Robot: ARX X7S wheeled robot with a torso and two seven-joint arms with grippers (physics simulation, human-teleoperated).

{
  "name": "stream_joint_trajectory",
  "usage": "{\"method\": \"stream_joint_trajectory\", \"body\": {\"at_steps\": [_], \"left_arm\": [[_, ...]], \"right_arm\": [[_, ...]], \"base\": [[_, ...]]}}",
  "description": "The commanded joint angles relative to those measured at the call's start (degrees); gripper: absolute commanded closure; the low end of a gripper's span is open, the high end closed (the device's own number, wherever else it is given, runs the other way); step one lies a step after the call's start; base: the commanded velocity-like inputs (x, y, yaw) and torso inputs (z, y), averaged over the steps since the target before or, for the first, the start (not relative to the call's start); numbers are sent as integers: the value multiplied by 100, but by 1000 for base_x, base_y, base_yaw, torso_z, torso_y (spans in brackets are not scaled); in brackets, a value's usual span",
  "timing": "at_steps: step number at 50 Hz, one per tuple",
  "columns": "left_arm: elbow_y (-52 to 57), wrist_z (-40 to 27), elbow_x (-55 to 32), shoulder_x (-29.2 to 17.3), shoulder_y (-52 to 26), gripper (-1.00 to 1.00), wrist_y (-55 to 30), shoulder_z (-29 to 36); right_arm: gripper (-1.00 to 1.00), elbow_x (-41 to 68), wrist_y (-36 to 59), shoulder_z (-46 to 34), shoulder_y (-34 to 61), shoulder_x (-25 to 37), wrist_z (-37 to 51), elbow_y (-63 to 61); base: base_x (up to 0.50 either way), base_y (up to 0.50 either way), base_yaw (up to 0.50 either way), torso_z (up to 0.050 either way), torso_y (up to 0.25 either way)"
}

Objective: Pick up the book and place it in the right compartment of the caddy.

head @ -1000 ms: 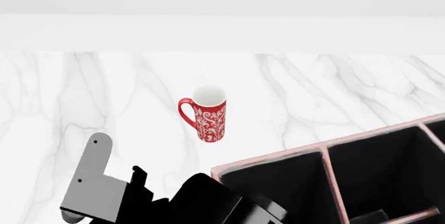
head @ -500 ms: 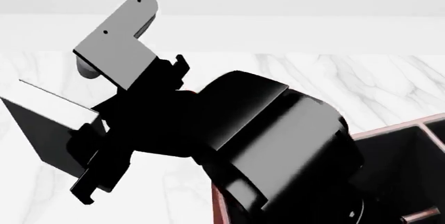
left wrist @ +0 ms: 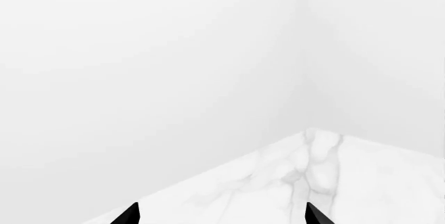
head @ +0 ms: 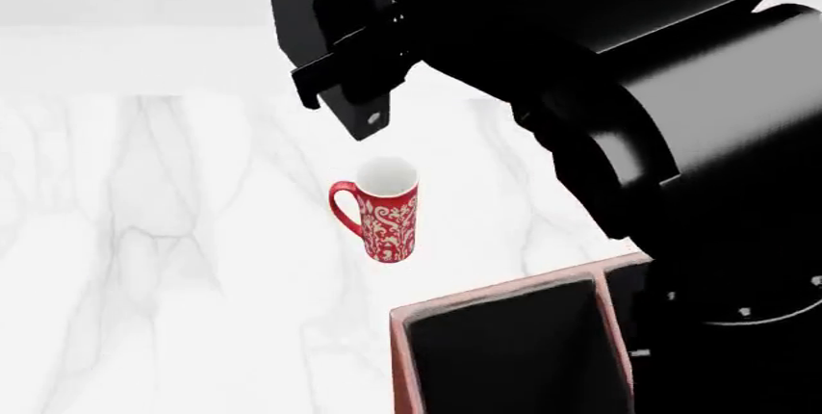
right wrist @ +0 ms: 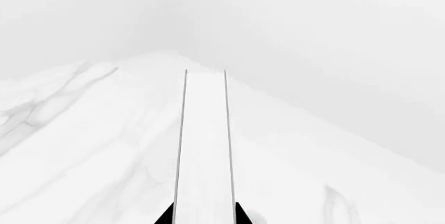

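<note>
1. The marble table is the biggest thing here, white with grey veins, running back to a plain white wall.
2. A bulky black arm, the robot's right one, is raised high over the table and fills the upper right of the head view, blocking most of what lies behind it.
3. The caddy sits at the near right of the table. Its pale pink rim and one black-lined compartment show; the arm covers everything further right, so I cannot see the right compartment.
4. The book is up in the air, held in the right gripper. In the right wrist view its white page edges run straight away from the camera between two thin dark cover lines. From the head view its black cover shows near the top, above the table behind the mug, well apart from the caddy.
5. The right gripper is clamped on the book, one black fingertip on each cover at the near end.
6. The left gripper points toward a far corner of the table where two white walls meet. Its two black fingertips stand apart with nothing between them.
7. The red patterned mug stands upright on the table beyond the caddy's left corner, its handle toward the left and its inside white.
</note>
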Motion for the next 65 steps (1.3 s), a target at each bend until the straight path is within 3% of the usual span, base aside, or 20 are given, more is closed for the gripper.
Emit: {"method": "stream_joint_trajectory", "body": {"at_steps": [1, 23, 38, 65], "left_arm": [[59, -49, -56, -51, 0, -100, -53, -11], [62, -83, -88, -124, -13, -100, -52, 41], [35, -88, -214, -148, -7, -100, -92, 37], [139, -302, -128, -279, -39, -100, -212, 168]], "right_arm": [[100, -391, -115, 471, 360, 362, 335, 543], [100, -769, 705, 1392, -45, 1474, 1377, -347], [100, -868, 1205, 2002, -354, 1832, 1873, -580], [100, -695, 1090, 1778, -499, 2239, 2129, -542]], "base": [[0, 0, 0, 0, 0], [0, 0, 0, 0, 1], [0, 0, 0, 0, 1], [0, 0, 0, 1, 2]]}}
